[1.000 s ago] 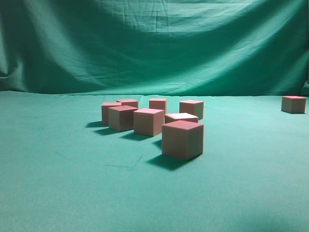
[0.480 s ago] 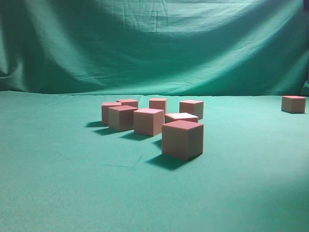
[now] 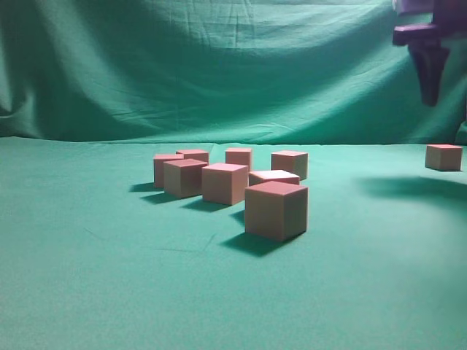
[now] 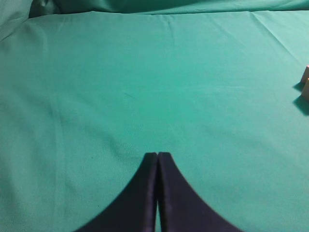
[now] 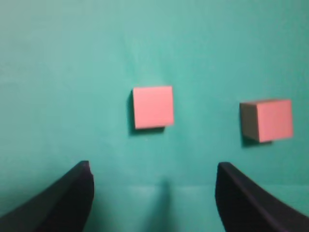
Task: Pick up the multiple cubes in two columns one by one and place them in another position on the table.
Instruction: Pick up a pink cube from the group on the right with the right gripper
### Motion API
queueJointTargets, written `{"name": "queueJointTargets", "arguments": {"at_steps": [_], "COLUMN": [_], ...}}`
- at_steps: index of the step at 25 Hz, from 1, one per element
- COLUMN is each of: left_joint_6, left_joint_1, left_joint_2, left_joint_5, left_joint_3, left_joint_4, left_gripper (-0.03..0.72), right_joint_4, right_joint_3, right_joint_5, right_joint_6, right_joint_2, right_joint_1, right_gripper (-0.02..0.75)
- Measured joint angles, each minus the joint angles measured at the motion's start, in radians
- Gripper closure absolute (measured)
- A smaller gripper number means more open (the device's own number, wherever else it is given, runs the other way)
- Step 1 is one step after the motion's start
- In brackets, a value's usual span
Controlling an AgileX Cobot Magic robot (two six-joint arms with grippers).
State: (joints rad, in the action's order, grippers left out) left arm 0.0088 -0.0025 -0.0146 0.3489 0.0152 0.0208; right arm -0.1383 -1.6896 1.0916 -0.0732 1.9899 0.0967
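Only right wrist view shows two cubes below

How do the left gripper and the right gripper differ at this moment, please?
The left gripper has its jaws pressed together, while the right gripper has its jaws spread wide. The left gripper looks at bare table; the right gripper hangs above two cubes, touching neither. Both are black and hold nothing.
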Motion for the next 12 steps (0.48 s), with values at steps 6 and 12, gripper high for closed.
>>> {"name": "queueJointTargets", "arguments": {"at_steps": [6,12], "left_joint_6": [0.000,0.000], "left_joint_1": [0.000,0.000], "left_joint_2": [0.000,0.000], "left_joint_5": [0.000,0.000], "left_joint_3": [0.000,0.000], "left_joint_4": [0.000,0.000], "left_gripper": [0.688,0.688], "right_joint_4": [0.034,0.049], "right_joint_3": [-0.151,-0.176], "right_joint_5": [0.014,-0.010], "right_joint_6": [0.050,0.066], "right_joint_2": [0.180,0.266], "right_joint_1": [-0.013,-0.033], "right_gripper": [0.253,0.253]}}
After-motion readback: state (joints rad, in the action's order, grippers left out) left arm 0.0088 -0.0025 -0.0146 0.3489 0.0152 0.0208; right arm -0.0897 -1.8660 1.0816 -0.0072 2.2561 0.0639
